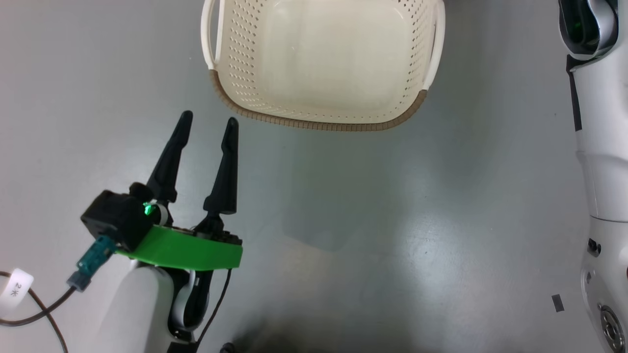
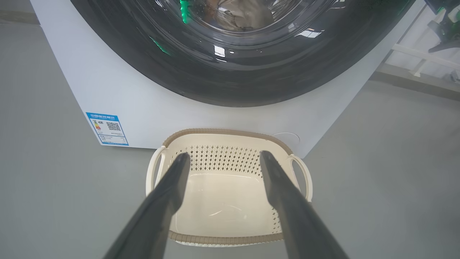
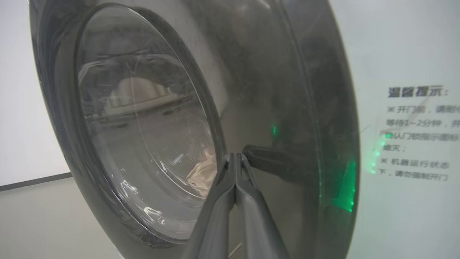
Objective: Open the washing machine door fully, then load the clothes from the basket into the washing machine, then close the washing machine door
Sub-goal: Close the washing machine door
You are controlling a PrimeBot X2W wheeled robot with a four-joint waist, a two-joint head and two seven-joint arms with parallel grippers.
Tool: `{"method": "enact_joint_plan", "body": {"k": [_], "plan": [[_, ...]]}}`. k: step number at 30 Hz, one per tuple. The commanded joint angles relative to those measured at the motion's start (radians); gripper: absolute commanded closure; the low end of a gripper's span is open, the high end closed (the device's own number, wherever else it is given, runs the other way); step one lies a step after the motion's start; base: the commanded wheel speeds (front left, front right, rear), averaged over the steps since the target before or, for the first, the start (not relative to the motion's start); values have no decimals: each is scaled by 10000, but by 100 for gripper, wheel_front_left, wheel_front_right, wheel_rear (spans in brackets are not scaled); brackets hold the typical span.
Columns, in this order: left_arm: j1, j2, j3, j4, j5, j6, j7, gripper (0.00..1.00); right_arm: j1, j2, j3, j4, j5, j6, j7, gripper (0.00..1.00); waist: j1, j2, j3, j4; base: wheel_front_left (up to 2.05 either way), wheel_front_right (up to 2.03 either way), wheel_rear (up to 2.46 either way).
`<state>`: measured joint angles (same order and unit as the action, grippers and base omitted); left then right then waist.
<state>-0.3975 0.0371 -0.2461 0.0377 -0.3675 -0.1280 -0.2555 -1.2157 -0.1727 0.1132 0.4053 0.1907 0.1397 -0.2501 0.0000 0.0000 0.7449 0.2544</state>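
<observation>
Pincers first: left pincer [image 1: 209, 118] has its fingers spread wide with nothing between them. It hangs over the grey floor [image 1: 343, 206] just off the near-left corner of the basket [image 1: 319, 125], not touching it. On my left wrist feed its two fingers point over the basket toward the washing machine [image 2: 143, 104].

Then right pincer [image 3: 235, 155]: fingers pressed flat together, nothing gripped. Its tips are up at the washing machine door [image 3: 273, 72], on the glossy black ring just right of the glass bowl [image 3: 143, 118]. The tip meets its own reflection there, so it looks like contact, but I can't tell for sure. The pale right forearm [image 1: 603, 147] runs up the right side of the head feed.

The basket stands on the floor right in front of the machine, under the door. Its far rim is just beside the white front and its bare cream bottom shows. The door lies against the machine's front in both wrist feeds; I can't tell if it's latched.

Of the clothes, a cream cloth [image 3: 203, 174] sits bunched behind the glass, inside the machine. The blue printed one I can't make out through the reflections.

A blue label [image 2: 107, 128] is at the lower corner of the white front. A white notice [image 3: 417, 133] with printed text is on the panel right of the door.
</observation>
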Motion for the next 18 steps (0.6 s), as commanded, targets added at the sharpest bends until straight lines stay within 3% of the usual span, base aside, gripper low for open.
{"method": "enact_joint_plan", "body": {"k": [1, 8, 18], "plan": [[55, 242, 284, -250, -36, -27, -63, 0, -342, 46, -128, -78, 171, -90, -28, 100, 0, 0, 19, -9, 0, 0, 0], [40, 238, 301, -225, -18, -27, -63, 0, -206, 100, 131, -8, 404, -90, -58, 100, 0, 0, -86, -107, 0, 0, 0], [275, 228, 483, -152, -12, -27, -63, 0, 1621, -223, 1032, -285, 1204, -90, -89, 100, 0, 0, -857, -216, 0, 0, 0]]}}
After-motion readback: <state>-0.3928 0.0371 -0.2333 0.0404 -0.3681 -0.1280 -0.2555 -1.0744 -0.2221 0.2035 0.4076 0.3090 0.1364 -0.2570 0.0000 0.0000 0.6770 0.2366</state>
